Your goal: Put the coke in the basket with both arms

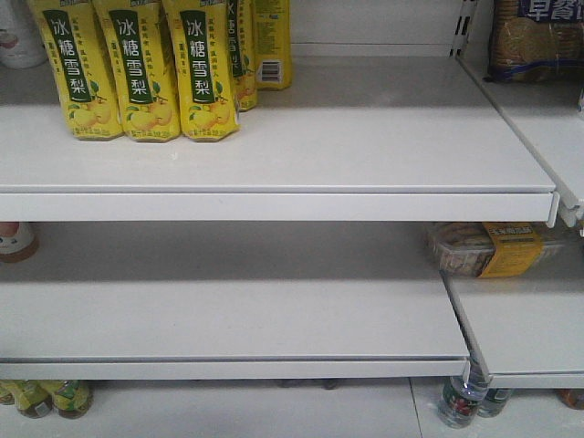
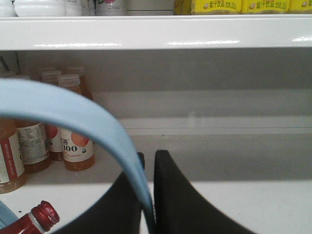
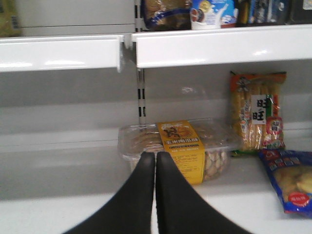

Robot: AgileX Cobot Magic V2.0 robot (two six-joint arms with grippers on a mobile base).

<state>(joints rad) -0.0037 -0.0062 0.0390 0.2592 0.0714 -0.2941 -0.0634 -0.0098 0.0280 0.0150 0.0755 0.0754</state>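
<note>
Left wrist view has the left gripper (image 2: 148,161) pinching the basket (image 2: 73,114) handle to carry it, coke (image 2: 36,219) bottle below looks already inside, while the right gripper (image 3: 156,158) is pressed together, empty.

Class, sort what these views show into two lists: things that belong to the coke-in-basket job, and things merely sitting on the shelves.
Job:
- light blue basket handle, pinched in the left end effector
- red-capped bottle
- right end effector, closed on nothing

Lying about:
- yellow pear drink cartons
- orange juice bottles
- clear snack tray
- rice cracker bag
</note>
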